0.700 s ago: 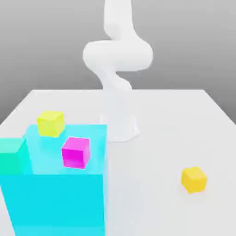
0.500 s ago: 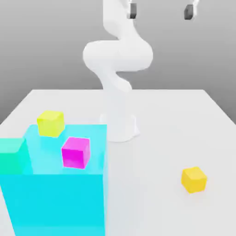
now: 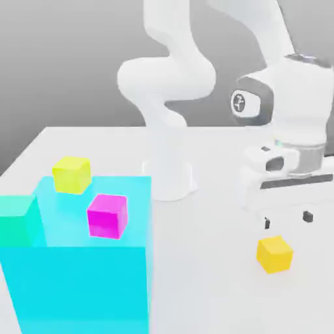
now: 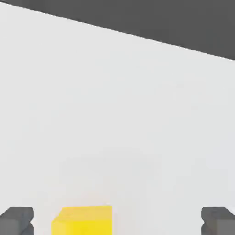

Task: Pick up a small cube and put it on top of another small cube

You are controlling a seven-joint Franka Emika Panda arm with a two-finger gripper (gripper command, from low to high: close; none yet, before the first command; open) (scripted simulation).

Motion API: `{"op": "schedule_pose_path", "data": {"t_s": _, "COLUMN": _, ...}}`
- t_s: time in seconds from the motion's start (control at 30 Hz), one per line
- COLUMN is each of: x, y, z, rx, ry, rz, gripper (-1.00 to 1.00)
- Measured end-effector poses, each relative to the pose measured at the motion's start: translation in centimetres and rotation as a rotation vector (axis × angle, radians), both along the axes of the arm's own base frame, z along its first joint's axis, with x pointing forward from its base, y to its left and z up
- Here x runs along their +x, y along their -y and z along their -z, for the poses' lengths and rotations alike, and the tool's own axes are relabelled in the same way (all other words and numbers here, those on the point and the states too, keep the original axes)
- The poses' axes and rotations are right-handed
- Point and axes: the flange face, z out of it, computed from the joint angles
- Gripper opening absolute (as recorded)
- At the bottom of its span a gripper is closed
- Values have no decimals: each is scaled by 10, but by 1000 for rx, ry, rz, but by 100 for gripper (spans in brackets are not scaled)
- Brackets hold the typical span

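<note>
Exterior view, one hand (image 3: pixel 287 219) spread wide above one golden small cube (image 3: pixel 274 254), one lemon-yellow cube (image 3: pixel 71 174), one magenta cube (image 3: pixel 107 216)

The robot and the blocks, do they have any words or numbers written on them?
No words or numbers can be read anywhere.
Round mark on the side of the arm's wrist: a small sign, too blurred to read.
The golden cube, lemon cube, pink cube, big cyan block and table are all plain.
</note>
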Motion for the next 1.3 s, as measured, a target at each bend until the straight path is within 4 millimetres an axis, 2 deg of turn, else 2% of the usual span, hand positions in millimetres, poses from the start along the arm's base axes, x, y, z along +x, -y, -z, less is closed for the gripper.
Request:
{"op": "schedule_pose_path", "data": {"t_s": 0.23, "x": -9, "y": -2, "z": 64, "rx": 2, "ry": -28, "rz": 4, "gripper": 0}}
{"op": "schedule_pose_path", "data": {"t_s": 0.27, "x": -9, "y": -1, "z": 73, "rx": 0, "ry": -28, "rz": 2, "gripper": -100}}
{"op": "schedule_pose_path", "data": {"t_s": 0.47, "x": -10, "y": -1, "z": 77, "rx": 0, "ry": -27, "rz": 1, "gripper": -100}}
{"op": "schedule_pose_path", "data": {"t_s": 0.53, "x": -9, "y": -2, "z": 69, "rx": 2, "ry": -27, "rz": 3, "gripper": -100}}
{"op": "schedule_pose_path", "data": {"t_s": 0.73, "x": -9, "y": -1, "z": 22, "rx": 0, "ry": -26, "rz": 3, "gripper": -100}}
{"op": "schedule_pose_path", "data": {"t_s": 0.77, "x": -3, "y": 4, "z": 13, "rx": -5, "ry": -25, "rz": 24, "gripper": -100}}
{"op": "schedule_pose_path", "data": {"t_s": 0.9, "x": 61, "y": 61, "z": -29, "rx": -29, "ry": -15, "rz": 264, "gripper": -100}}
{"op": "schedule_pose_path", "data": {"t_s": 1.03, "x": 112, "y": 129, "z": -82, "rx": -39, "ry": -12, "rz": 507, "gripper": -100}}
{"op": "schedule_pose_path", "data": {"t_s": 1.17, "x": 140, "y": 199, "z": -142, "rx": -31, "ry": -15, "rz": 728, "gripper": -100}}
{"op": "schedule_pose_path", "data": {"t_s": 1.3, "x": 145, "y": 277, "z": -208, "rx": -6, "ry": -22, "rz": 954, "gripper": -100}}
